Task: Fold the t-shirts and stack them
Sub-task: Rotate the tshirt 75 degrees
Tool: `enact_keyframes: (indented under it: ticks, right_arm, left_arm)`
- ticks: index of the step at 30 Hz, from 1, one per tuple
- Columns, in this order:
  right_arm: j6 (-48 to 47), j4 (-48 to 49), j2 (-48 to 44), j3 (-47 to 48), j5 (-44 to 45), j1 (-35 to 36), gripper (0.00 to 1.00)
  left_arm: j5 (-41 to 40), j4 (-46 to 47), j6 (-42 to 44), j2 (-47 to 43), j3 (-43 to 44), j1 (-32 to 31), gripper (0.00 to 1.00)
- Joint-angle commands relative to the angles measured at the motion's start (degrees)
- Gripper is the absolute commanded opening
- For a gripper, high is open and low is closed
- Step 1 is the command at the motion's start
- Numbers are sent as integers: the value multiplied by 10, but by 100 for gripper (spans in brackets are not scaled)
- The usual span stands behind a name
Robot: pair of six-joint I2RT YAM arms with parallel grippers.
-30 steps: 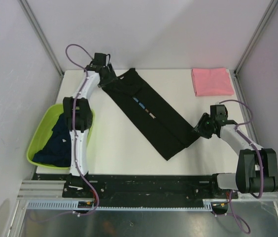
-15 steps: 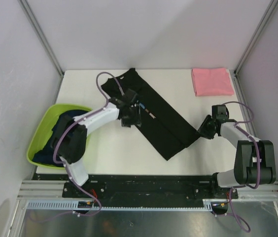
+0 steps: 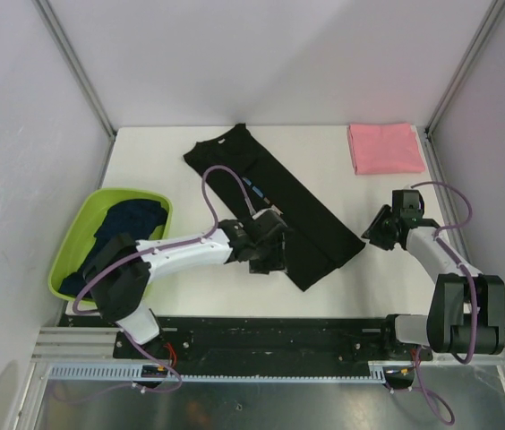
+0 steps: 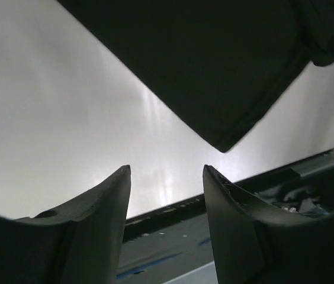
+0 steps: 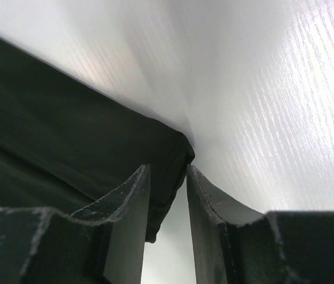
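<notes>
The black t-shirt (image 3: pixel 279 206) lies flat as a long folded strip, running diagonally from the far left towards the near right of the table. It also shows in the left wrist view (image 4: pixel 202 59) and the right wrist view (image 5: pixel 66 130). My left gripper (image 3: pixel 267 264) is open and empty, low over the table just left of the strip's near end; its fingers (image 4: pixel 111 201) point at the shirt's near corner. My right gripper (image 3: pixel 371 235) is narrowly open at the strip's right corner, with the cloth edge just ahead of its tips (image 5: pixel 167 174). A folded pink t-shirt (image 3: pixel 385 148) lies at the far right.
A lime-green basin (image 3: pixel 55 273) at the table's left edge holds dark navy t-shirts (image 3: pixel 127 228). The white table (image 3: pixel 396 278) ends in a black rail at the front. Grey walls and metal posts close in the left, right and back.
My left arm moved away from the shirt's far-left end and swung across to its near end. My right gripper drew back slightly to the right off the corner.
</notes>
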Motion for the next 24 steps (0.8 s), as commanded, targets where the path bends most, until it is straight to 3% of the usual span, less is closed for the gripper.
enact_keyframes:
  ticks: [1,6,10,24]
  right_arm:
    - [-7,-11,-12,17,14,-4,36]
    - [-7,-16,-20,17,14,-6,35]
    - [-10,-26,-32,17,17,-7,35]
    - [-21,-47,-56,17,14,-15,35]
  left_arm:
    - [-17,51,-136,12,-12,-39,57]
    - [-21,101,-294,23,-49,-72,57]
    - [-43,110,-368,38,-49,-92,57]
    - [-73,118,-437,102,-12,-116,51]
